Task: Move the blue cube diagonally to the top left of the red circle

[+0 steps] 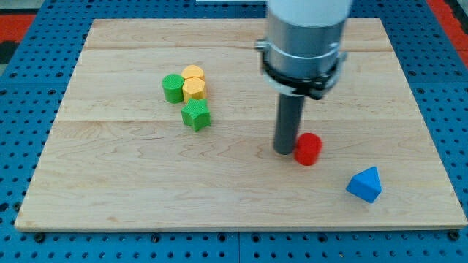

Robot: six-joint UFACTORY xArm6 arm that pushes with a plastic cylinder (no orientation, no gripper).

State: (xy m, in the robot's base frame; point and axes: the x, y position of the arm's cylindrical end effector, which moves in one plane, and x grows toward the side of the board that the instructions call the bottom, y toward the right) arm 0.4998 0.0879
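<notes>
Camera view: my tip (pixel 284 151) beside red cylinder (pixel 308 148), arm top cropped.

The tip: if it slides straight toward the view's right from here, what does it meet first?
My tip would meet the red circle at once; it sits right beside it, seemingly touching. The blue cube lies lower, off that line.

Arm housing: wide grey cylinder (pixel 306 29), upper centre-right of the frame, cut off by the top edge.
Collar: dark ring (pixel 300 73) clamped round the housing's lower end, small bracket jutting at its right.
Rod: straight, dark, upright, dropping from the collar toward mid-frame.
My tip (pixel 284 152): planted on the table (pixel 110 197), slightly right of frame centre, just left of the red circle (pixel 308 148), apparently touching it.
End effector: plain rod, nothing held.
</notes>
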